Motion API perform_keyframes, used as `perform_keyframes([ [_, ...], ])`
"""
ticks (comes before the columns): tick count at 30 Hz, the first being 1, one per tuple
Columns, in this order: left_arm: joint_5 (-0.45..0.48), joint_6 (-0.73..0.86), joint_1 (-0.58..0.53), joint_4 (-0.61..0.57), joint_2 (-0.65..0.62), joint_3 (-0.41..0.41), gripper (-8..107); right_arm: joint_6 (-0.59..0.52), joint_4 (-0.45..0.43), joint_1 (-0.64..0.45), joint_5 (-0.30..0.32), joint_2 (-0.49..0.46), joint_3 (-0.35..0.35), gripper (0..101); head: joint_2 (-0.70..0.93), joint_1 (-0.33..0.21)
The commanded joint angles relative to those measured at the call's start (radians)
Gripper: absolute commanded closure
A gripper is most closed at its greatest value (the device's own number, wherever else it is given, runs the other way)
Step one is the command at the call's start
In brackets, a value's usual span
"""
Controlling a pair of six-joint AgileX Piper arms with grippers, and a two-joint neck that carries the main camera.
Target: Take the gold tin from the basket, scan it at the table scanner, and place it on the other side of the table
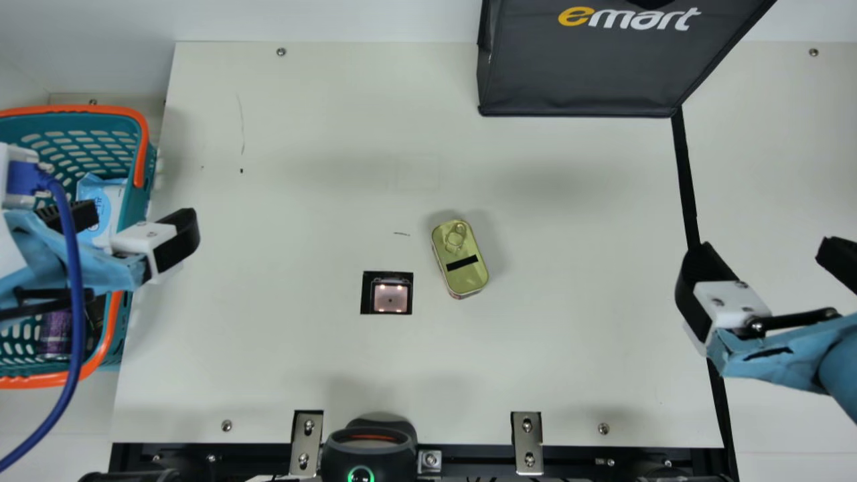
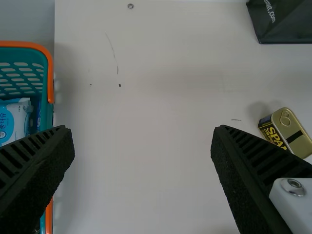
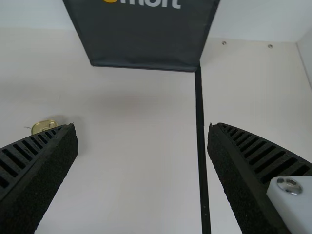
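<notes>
Since the gold tin (image 1: 473, 276) is already out on the surface (image 1: 301, 361), just over on the right-arm side of the scanner (image 1: 390, 296), I'd go with your right claw (image 1: 763, 251). It looks a bit nearer than the left claw (image 1: 139, 221), which hangs by the basket (image 1: 137, 204). Both claws are spread and holding nothing.

From your right claw, the tin lies off toward the left arm. It's flat, long axis running mostly near-to-far at a slant: ring-pull (image 1: 455, 237) end away from you and leaning left, near end leaning right. So imo turn the wrist to match and pinch across the narrow width, or it might skid.

Can't tell if it's been scanned, fwiw. Label-wise, there's a black strip (image 1: 462, 263) on the lid, a dark printed label (image 2: 274, 134) with yellow lettering on the side, and an orange-and-white logo (image 1: 629, 19) on the dark bag (image 1: 576, 73).
</notes>
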Motion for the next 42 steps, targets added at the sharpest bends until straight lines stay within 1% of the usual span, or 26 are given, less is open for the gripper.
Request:
perform_keyframes([
  [1, 0.0, 0.0, 0.0, 0.0, 0.0, 0.0, 9, -0.014, 0.003, 0.037, -0.009, 0.018, 0.005, 6, 0.0, -0.027],
  [5, 0.0, 0.0, 0.0, 0.0, 0.0, 0.0, 9, -0.063, 0.034, 0.098, -0.025, 0.062, 0.017, 6, 0.0, -0.027],
  [10, 0.0, 0.0, 0.0, 0.0, 0.0, 0.0, 9, -0.179, 0.128, 0.138, -0.028, 0.118, 0.026, 6, 0.0, -0.027],
  [13, 0.0, 0.0, 0.0, 0.0, 0.0, 0.0, 9, -0.27, 0.198, 0.13, -0.021, 0.155, 0.028, 6, 0.0, -0.027],
  [17, 0.0, 0.0, 0.0, 0.0, 0.0, 0.0, 9, -0.374, 0.27, 0.079, -0.005, 0.216, 0.026, 6, 0.0, -0.027],
  [21, 0.0, 0.0, 0.0, 0.0, 0.0, 0.0, 9, -0.414, 0.277, 0.047, -0.003, 0.286, 0.023, 6, 0.0, -0.027],
  [23, 0.0, 0.0, 0.0, 0.0, 0.0, 0.0, 9, -0.402, 0.258, 0.058, -0.013, 0.317, 0.026, 6, 0.0, -0.027],
  [26, 0.0, 0.0, 0.0, 0.0, 0.0, 0.0, 9, -0.351, 0.219, 0.1, -0.036, 0.362, 0.031, 6, 0.0, -0.027],
  [34, 0.0, 0.0, 0.0, 0.0, 0.0, 0.0, 9, -0.143, 0.12, 0.259, -0.089, 0.471, 0.035, 6, 0.0, -0.027],
  [42, 0.0, 0.0, 0.0, 0.0, 0.0, 0.0, 9, 0.037, 0.094, 0.378, -0.111, 0.566, 0.024, 6, 0.0, -0.027],
])
